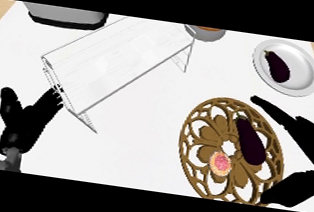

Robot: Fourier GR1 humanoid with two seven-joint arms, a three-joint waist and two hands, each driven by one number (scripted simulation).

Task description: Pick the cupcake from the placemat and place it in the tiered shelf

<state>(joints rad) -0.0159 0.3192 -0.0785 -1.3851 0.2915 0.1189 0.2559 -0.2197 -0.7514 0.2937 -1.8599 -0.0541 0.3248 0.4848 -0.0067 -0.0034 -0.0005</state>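
A small cupcake (221, 162) with pink frosting sits on the round, brown openwork placemat (200, 149) at the lower right. A dark purple eggplant (249, 139) lies on the same mat, just right of the cupcake. My right hand (309, 144) hovers at the mat's right rim, fingers straight and spread, thumb low near the rim, holding nothing. The white wire tiered shelf (114, 59) stands at the upper left centre. My left hand (22, 119) rests open at the lower left, fingers up, its fingertips close to the shelf's near corner.
A white plate (302, 73) with a second eggplant (276, 66) sits at the upper right. A grey appliance (63, 15) is at the top left, and a cup (204, 33) stands behind the shelf at top centre.
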